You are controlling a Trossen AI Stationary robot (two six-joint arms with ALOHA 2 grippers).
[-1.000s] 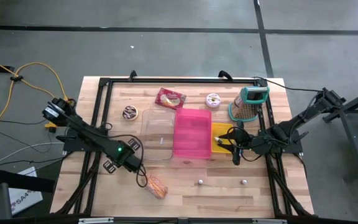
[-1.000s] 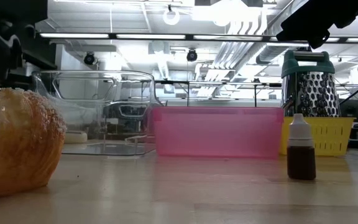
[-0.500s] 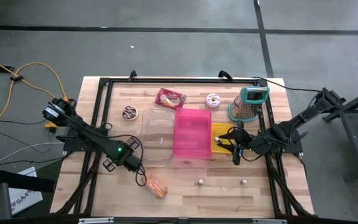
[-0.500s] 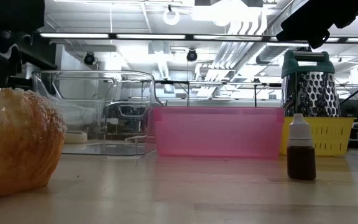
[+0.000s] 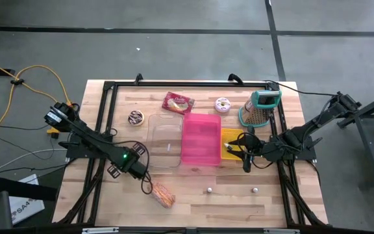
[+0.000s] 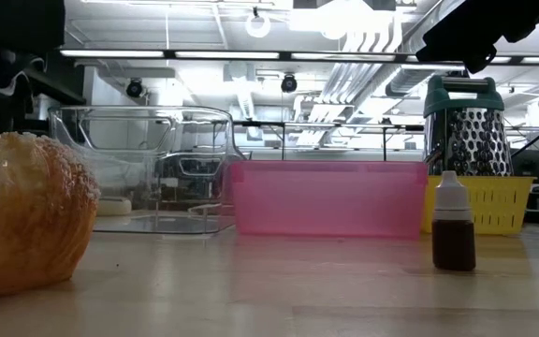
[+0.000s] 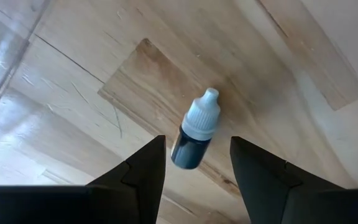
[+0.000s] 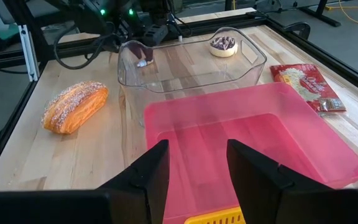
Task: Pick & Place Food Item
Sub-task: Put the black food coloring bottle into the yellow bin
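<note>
The sugared pastry (image 5: 163, 194) lay on the near left part of the table (image 5: 239, 201), its long axis running on a slant from near right to far left, and it was well apart from every container. The left gripper (image 5: 147, 182) hovered just beyond the pastry's far end, its fingers (image 7: 143, 171) spread with nothing between them, so the pastry sat a short way nearer and slightly right of it; in the left wrist view the fingers framed a small dropper bottle (image 7: 194, 129) lying on the wood instead. By my reading, the left arm was plainly the closer one and would need to draw back toward the near edge and turn across the pastry's width. Farther in stood the clear tub (image 5: 165, 140) and the pink bin (image 5: 200, 138) side by side. The right gripper (image 5: 245, 155) waited beside the pink bin, over the yellow basket (image 5: 232, 140), likewise parted and empty, well away from the pastry.
</note>
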